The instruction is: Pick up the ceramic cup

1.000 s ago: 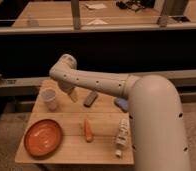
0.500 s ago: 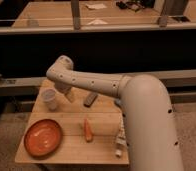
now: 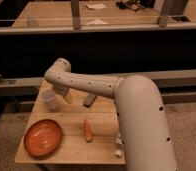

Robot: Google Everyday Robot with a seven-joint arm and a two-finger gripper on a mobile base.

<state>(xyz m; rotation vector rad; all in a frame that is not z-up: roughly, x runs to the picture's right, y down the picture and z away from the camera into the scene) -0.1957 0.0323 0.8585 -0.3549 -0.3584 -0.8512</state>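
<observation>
On the small wooden table, with dark counters behind, you have one ceramic cup at the far left, one orange plate, one orange stick, one dark bar and one white bottle. Your gripper sits just right of the cup; you cannot tell its state.

A small pale-wood counter stands on speckled grey floor — behind it a dark panel under a grey rail, long wooden tables beyond. The gripper hangs over the counter's far-left part.
</observation>
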